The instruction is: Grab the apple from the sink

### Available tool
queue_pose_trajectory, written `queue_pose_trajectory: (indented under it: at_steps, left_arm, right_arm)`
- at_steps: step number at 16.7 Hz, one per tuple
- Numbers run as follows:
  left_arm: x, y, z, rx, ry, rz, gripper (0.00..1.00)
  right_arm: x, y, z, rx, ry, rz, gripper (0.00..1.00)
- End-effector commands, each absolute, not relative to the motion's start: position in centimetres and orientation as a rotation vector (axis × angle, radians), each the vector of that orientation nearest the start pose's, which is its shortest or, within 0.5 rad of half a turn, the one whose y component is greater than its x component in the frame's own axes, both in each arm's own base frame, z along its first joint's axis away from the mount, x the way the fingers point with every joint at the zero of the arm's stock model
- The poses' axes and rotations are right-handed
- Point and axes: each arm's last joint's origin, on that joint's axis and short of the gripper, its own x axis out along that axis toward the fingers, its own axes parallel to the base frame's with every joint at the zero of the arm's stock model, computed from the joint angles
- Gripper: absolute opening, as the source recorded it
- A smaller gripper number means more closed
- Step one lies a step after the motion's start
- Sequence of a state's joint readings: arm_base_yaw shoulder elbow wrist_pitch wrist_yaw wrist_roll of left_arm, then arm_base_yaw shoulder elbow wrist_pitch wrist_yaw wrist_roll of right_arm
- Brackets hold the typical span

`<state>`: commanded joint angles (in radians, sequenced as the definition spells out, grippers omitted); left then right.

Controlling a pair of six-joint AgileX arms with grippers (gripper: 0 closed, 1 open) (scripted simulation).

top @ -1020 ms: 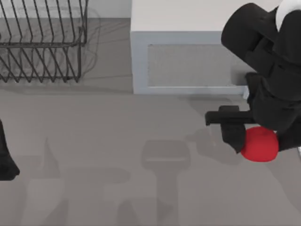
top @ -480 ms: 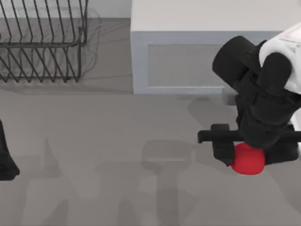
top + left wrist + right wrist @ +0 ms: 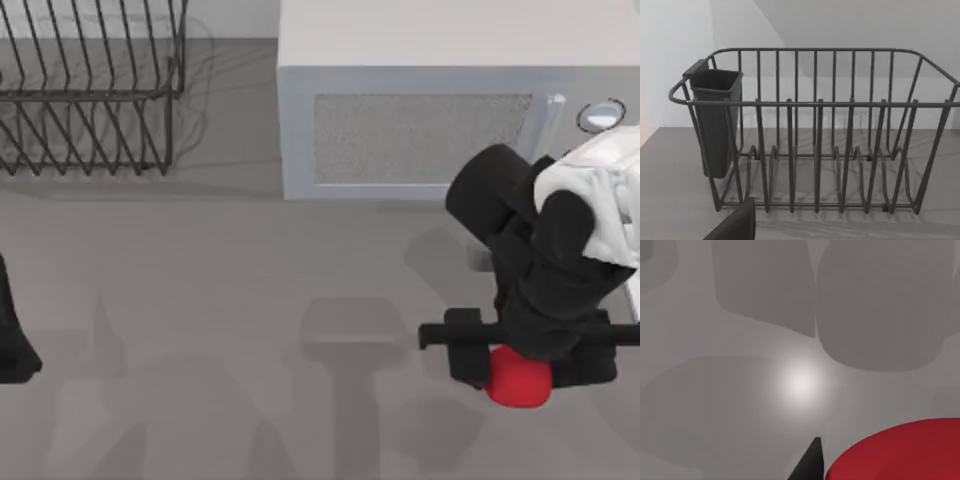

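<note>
The apple (image 3: 518, 386) is a small bright-red ball held above the grey counter at the front right, in front of the microwave. My right gripper (image 3: 520, 372) is shut on it, and the black wrist covers the apple's top. In the right wrist view the apple (image 3: 900, 452) sits close up beside one dark fingertip (image 3: 810, 464), with bare grey counter and soft shadows beyond. My left arm (image 3: 14, 335) is parked at the table's left edge. The sink is out of view.
A white microwave (image 3: 400, 110) stands at the back, middle to right. A black wire dish rack (image 3: 90, 90) stands at the back left; in the left wrist view the rack (image 3: 815, 140) carries a dark cup holder (image 3: 715, 120).
My right arm has carried the apple toward the table's front and slightly left, uncovering the microwave's right side. The left arm has not moved.
</note>
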<state>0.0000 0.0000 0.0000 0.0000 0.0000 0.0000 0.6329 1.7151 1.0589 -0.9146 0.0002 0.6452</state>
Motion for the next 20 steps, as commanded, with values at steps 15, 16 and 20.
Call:
queue_pose_trajectory:
  at_steps: [15,16,20]
  left_arm:
    - [10.57,-0.12,16.00,0.000,0.000,0.000,1.00]
    - [10.57,-0.12,16.00,0.000,0.000,0.000,1.00]
    - [10.57,-0.12,16.00,0.000,0.000,0.000,1.00]
  right_arm:
    - [23.65,17.55,16.00,0.008,1.571,-0.008,1.00]
    - [23.65,17.55,16.00,0.008,1.571,-0.008,1.00]
    - [23.65,17.55,16.00,0.008,1.571,-0.008,1.00]
